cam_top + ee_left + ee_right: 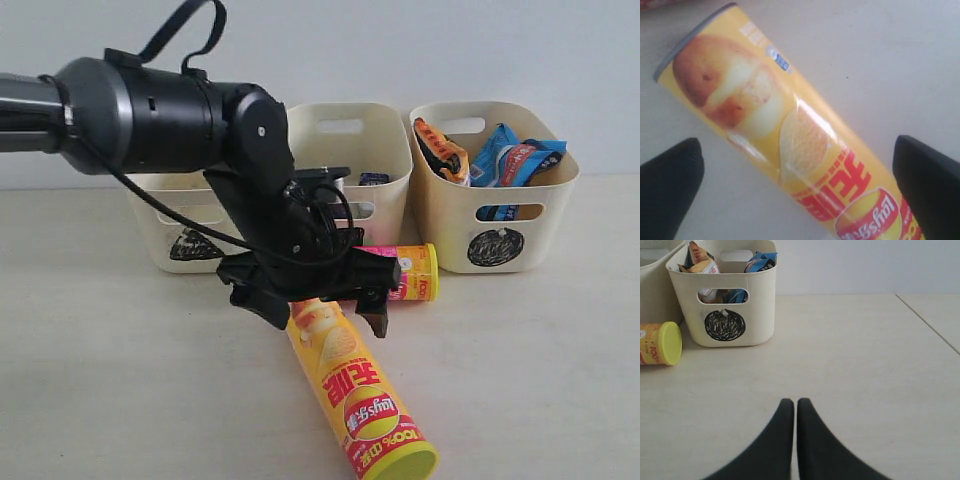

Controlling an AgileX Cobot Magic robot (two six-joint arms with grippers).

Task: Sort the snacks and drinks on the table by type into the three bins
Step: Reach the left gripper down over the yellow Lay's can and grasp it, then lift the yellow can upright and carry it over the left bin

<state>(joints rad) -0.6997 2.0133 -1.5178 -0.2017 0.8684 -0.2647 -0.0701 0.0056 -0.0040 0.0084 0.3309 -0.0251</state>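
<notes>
The yellow chip tube lies flat on the bench, directly below the left jaws and inside their gap. Its grey-rimmed base end is under them, and its lime-green lid end runs out well past them towards the near edge. In the left wrist view the yellow chip tube crosses the gap on a slant. Its long axis is neither along nor square to the line between the two dark tips. I judge that a turn of the wrist would be needed before the tips could close cleanly across the tube's width.

The left jaws stand wide apart, one tip on each side of the tube. They hold nothing, and bare bench shows between each tip and the tube's side.

The left arm is plainly the nearer one. The right jaws are pressed together and hold nothing. They hover over bare bench with this tube nowhere in their view.

On the far side of the left jaws, a pink chip tube lies on its side. It sits just in front of the circle-marked bin, which holds packets.
</notes>
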